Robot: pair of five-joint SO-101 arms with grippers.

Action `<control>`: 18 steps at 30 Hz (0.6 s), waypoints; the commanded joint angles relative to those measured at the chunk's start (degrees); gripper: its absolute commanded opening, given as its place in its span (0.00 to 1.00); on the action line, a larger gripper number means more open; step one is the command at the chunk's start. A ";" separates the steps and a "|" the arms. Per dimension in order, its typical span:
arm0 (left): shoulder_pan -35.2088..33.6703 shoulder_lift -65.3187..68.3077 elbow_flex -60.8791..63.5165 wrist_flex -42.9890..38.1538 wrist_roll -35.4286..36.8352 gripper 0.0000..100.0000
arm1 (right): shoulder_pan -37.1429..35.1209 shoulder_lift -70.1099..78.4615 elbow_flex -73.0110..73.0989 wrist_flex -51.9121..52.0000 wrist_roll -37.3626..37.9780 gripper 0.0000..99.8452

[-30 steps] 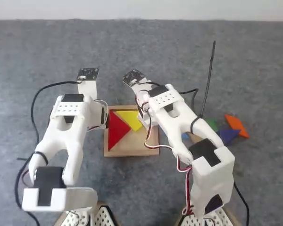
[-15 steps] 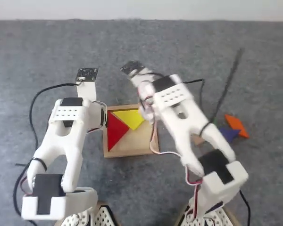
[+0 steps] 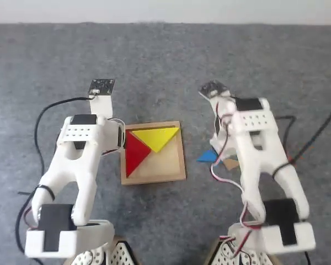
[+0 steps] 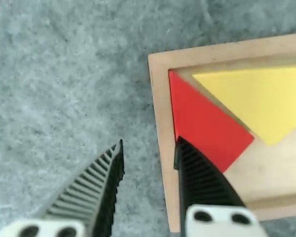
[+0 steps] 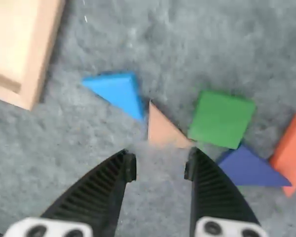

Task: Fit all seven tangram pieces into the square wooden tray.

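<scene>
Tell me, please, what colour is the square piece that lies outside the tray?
The square piece is green. The right wrist view shows it best.

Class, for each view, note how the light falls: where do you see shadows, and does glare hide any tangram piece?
High view: soft, even light, no hard shadows, and no glare on the yellow triangle. Left wrist view: the red triangle is evenly lit, without glare. Right wrist view: narrow soft shadows edge the blue triangle and the green square; hazy glare washes out the lower edge of the tan triangle.
</scene>
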 commanded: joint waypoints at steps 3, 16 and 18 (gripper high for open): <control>6.86 -1.49 -2.24 -0.79 0.00 0.16 | 11.03 -10.33 7.47 -3.38 0.88 0.18; 23.30 0.79 -15.69 1.67 3.34 0.16 | 23.34 -13.32 18.37 -10.59 0.70 0.18; 21.27 6.24 -19.30 4.22 2.29 0.16 | 23.16 -13.23 19.08 -11.03 -1.23 0.18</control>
